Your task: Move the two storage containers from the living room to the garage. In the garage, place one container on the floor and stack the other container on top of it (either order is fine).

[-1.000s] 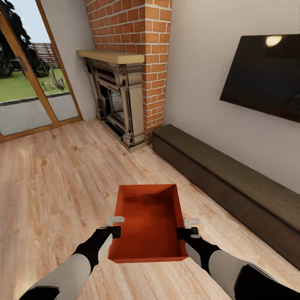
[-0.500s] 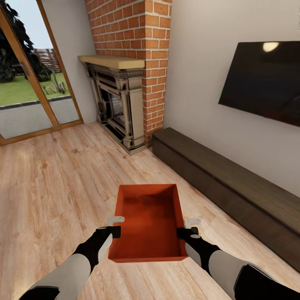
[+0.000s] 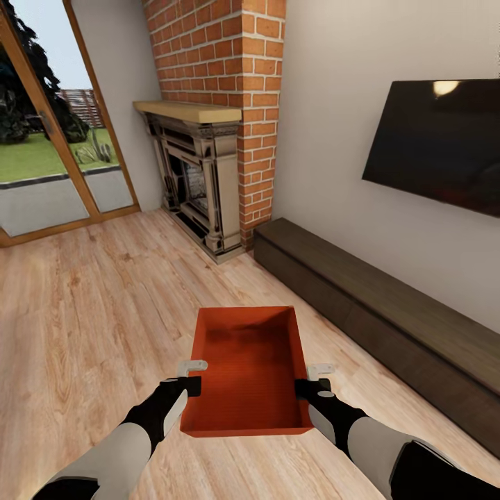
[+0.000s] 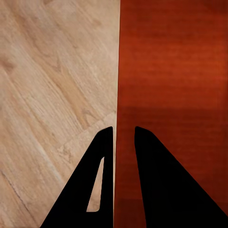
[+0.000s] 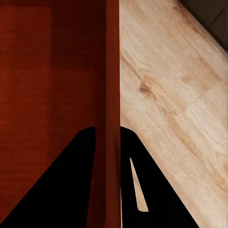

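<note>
Lower centre of the head view: storage container point(image 3: 247, 371) held above the wood floor point(image 3: 90, 305) | long axis runs away from me | my left end effector point(image 3: 189, 376) and right end effector point(image 3: 311, 379) each pinch a side wall, equally near.

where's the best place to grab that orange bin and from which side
By its two long side walls, one pincer on each. The storage container is lidless with thin upright walls, so a finger goes inside and one outside each rim. That is how the left pincer and the right pincer straddle its walls above the wood floor, coming from the near end.
</note>
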